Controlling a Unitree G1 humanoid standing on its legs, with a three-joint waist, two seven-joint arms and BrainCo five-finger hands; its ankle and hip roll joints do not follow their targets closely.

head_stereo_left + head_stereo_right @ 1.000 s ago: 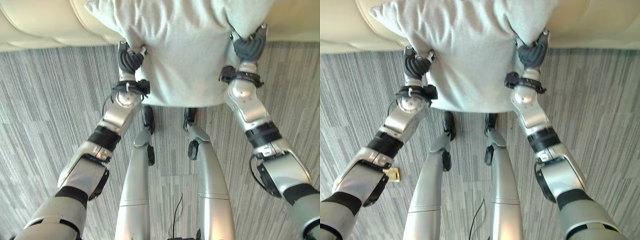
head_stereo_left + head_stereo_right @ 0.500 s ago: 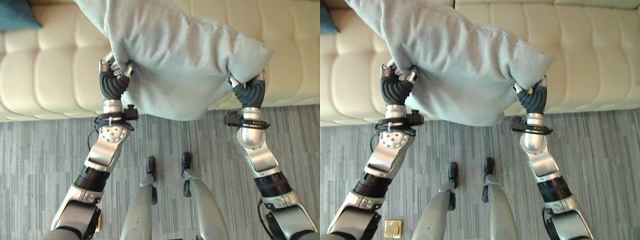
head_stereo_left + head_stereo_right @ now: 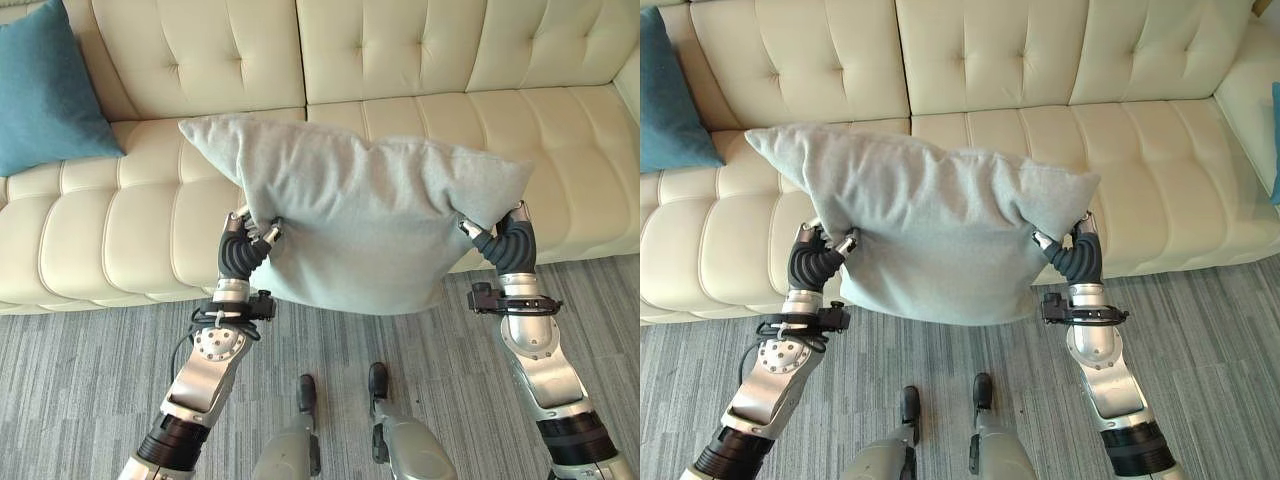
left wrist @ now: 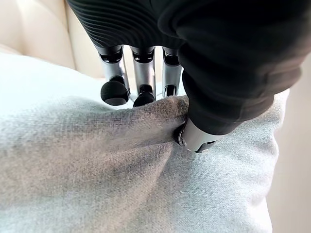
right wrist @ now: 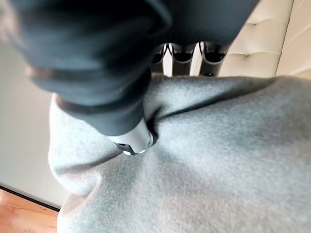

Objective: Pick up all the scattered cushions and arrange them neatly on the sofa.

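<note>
A large light grey cushion [image 3: 360,215] hangs in the air in front of the cream sofa [image 3: 400,60], level with the seat's front edge. My left hand [image 3: 243,253] pinches its left lower edge, fingers and thumb curled into the cloth [image 4: 146,126]. My right hand [image 3: 505,243] grips the cushion's right edge the same way, thumb pressed into the fabric [image 5: 160,160]. A teal cushion [image 3: 45,95] leans upright against the sofa's back at the left end.
Grey striped carpet [image 3: 90,400] lies in front of the sofa. The sofa's seat [image 3: 1140,140] lies bare behind and to the right of the held cushion. Another blue cushion's edge [image 3: 1275,140] shows at the sofa's far right arm.
The camera has tilted up from the floor to the sofa. Both hands have kept hold of the grey cushion, which now hangs lower in the picture, in front of the seat.
</note>
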